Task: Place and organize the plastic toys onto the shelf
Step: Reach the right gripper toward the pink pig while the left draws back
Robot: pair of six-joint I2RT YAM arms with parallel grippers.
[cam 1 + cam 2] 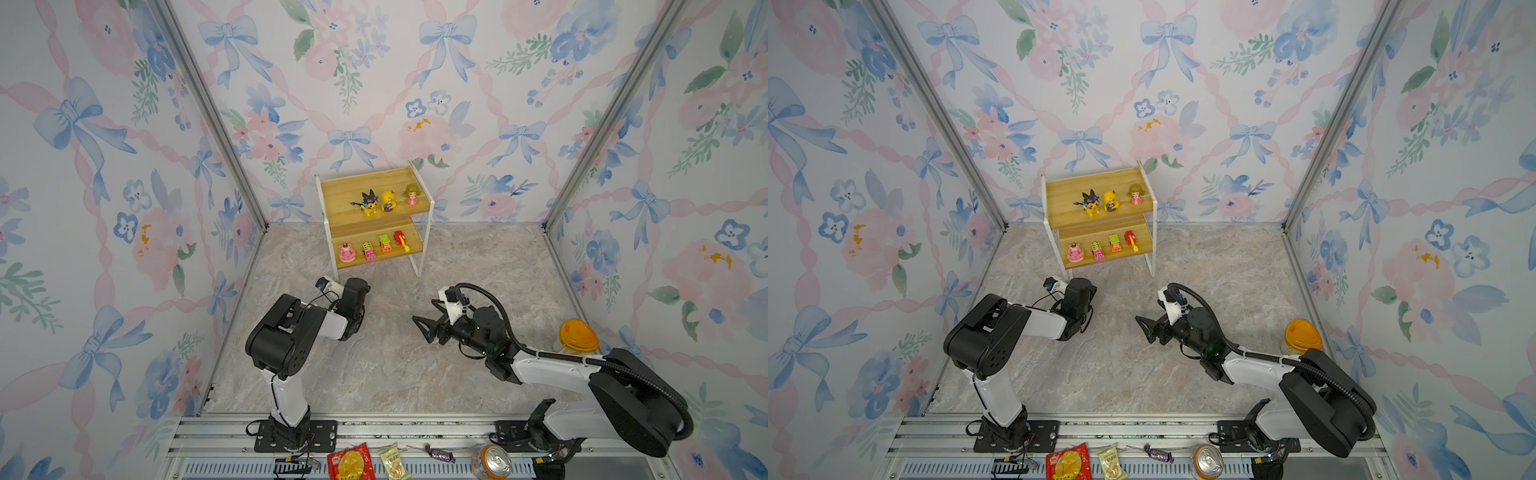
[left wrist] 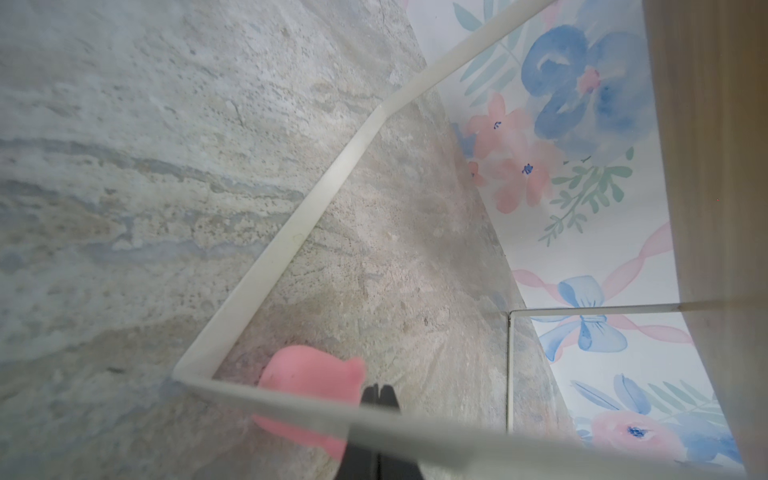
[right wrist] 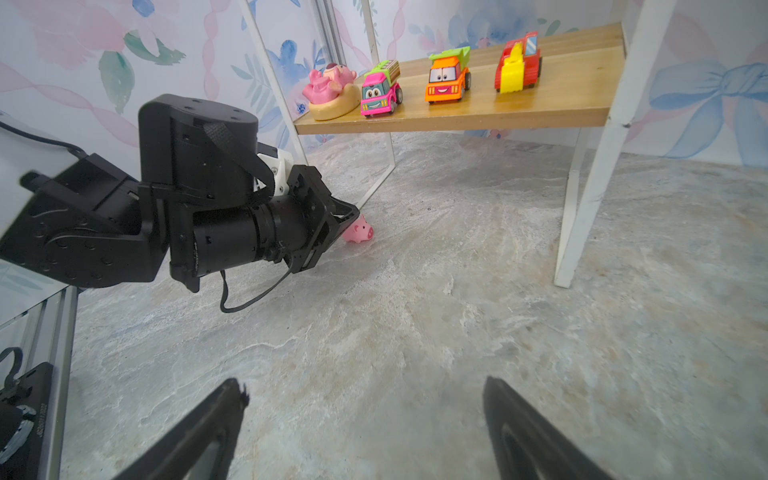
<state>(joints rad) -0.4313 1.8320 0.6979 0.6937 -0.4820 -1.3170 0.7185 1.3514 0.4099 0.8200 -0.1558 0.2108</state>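
My left hand (image 2: 376, 395) is shut tight. Its two fingers press together and there is nothing between them. The pink pig (image 2: 309, 374) sits on the floor (image 2: 145, 166) right beside the tips. It is so close that I cannot tell if it touches them. The pig is not on a board. It is down under the shelf (image 1: 374, 187), next to the thin white frame (image 2: 291, 249).

My right hand (image 3: 365, 415) is wide open and holds nothing. It hangs over the bare floor in front of the shelf, well apart from my left hand.

On the low board I see four toys in a row: the round pink figure (image 3: 330, 89), the pink car (image 3: 380, 89), the green-orange car (image 3: 449, 77) and the red car (image 3: 517, 62). They stand near each other but do not touch.

On the high board three more stand up in a row: the black-yellow figure (image 1: 368, 203), the yellow-haired figure (image 1: 388, 200) and the pink-dress doll (image 1: 411, 194).

A jar with an orange lid (image 1: 578, 336) stands on the floor beside my right arm. Down by the rail lie a red snack packet (image 1: 351, 463), a yellow snack packet (image 1: 394, 461), a wrapped candy (image 1: 438, 454) and a metal can (image 1: 492, 461).
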